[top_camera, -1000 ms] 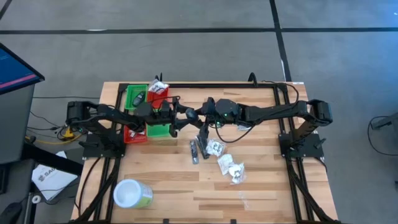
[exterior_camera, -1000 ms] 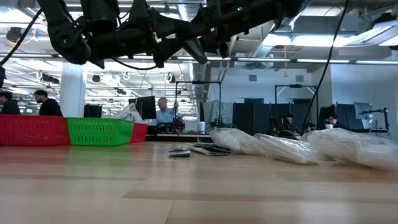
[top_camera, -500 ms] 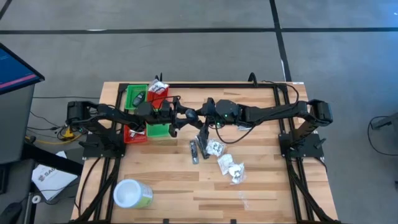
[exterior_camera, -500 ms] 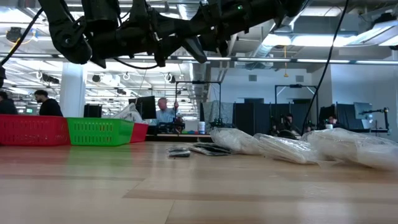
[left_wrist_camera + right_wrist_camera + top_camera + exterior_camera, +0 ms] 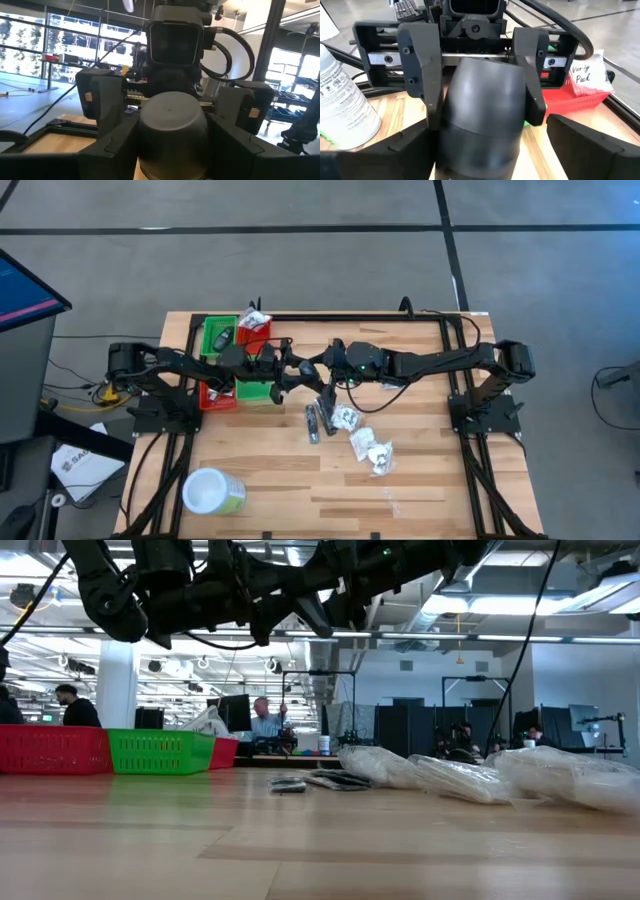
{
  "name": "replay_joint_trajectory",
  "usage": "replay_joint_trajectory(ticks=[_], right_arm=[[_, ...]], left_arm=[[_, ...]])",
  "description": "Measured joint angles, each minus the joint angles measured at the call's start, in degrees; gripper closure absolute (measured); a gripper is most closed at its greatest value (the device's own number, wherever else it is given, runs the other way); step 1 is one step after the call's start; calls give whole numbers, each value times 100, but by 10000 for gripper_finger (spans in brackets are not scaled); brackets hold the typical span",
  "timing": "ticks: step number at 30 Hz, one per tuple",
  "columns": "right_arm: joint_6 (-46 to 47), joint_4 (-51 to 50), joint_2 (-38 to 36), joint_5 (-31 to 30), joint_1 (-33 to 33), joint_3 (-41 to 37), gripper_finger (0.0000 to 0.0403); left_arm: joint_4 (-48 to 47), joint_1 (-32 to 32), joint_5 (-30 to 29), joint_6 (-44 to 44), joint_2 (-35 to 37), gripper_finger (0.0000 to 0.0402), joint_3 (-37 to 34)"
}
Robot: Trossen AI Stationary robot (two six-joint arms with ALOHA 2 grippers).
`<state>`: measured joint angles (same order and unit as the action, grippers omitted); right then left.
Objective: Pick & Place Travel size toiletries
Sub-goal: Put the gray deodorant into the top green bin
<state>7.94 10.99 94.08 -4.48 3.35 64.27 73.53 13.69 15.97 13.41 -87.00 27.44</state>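
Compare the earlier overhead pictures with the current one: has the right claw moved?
No, not visibly. In the high view the right claw has stayed beside the left claw, which grips a dark grey bottle.

- My workbench is a wooden butcher-block table [image 5: 300, 480], pale planks, with a black frame round its edge.
- Landmark: the green bin [image 5: 217, 337], sitting near the far edge.
- Red bins [image 5: 254, 332] touch the green bin, one on its right, one on its near side, plus a second green bin [image 5: 257, 390] beside that.
- Couple of slim dark tubes [image 5: 313, 421] lie well to the right of the green bin, nearer me.
- White crinkly packets [image 5: 368, 445] trail off beyond the tubes, farther from the green bin.
- Big white-lidded green tub [image 5: 211, 491] stands upright, well apart from the green bin, by the near edge.
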Motion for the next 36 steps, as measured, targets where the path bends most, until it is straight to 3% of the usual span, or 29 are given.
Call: replay_joint_trajectory(ticks=[13, 23, 26, 36], right_arm=[[17, -822, 0, -8, 50, 2, 93], [66, -1730, -1, -30, 101, 2, 97], [66, -1997, -1, -30, 99, 0, 97], [109, -2216, -2, -28, 97, -2, 97]], left_arm=[[-113, 218, 50, 55, 93, 210, -4], [-1919, 436, -43, -201, 1335, 210, -17], [-2816, 441, -606, -430, 1842, 210, -17], [-5506, 439, -3366, -568, 3230, 210, -22]])
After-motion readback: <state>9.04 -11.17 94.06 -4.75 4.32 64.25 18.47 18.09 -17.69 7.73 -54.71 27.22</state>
